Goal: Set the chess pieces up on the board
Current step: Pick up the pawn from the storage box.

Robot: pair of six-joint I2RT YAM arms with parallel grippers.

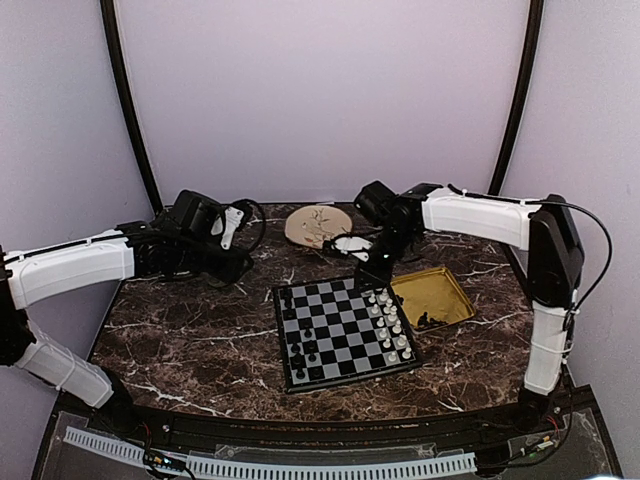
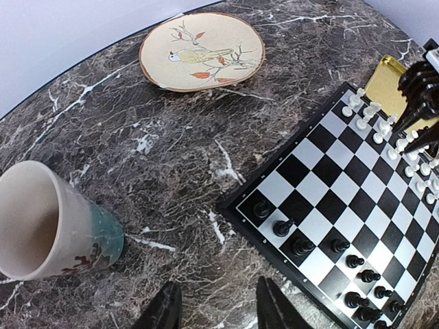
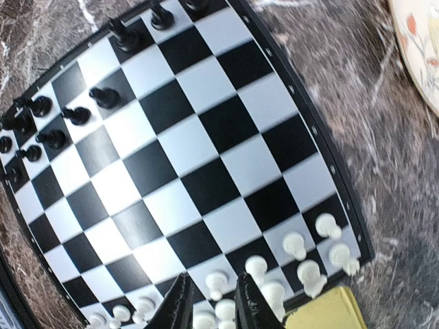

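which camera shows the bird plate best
The left wrist view: the plate sits whole and unobstructed, its painted bird and branches clear. The top external view shows it small and distant, the pattern hard to read. The right wrist view catches only a slice of its rim at the upper right edge.

1. Top camera is looking down from behind over the whole tabletop [image 1: 200, 340].
2. Left wrist camera is viewing the board [image 2: 322, 185] obliquely.
3. Right wrist camera is hovering close above it; all are sharing it.
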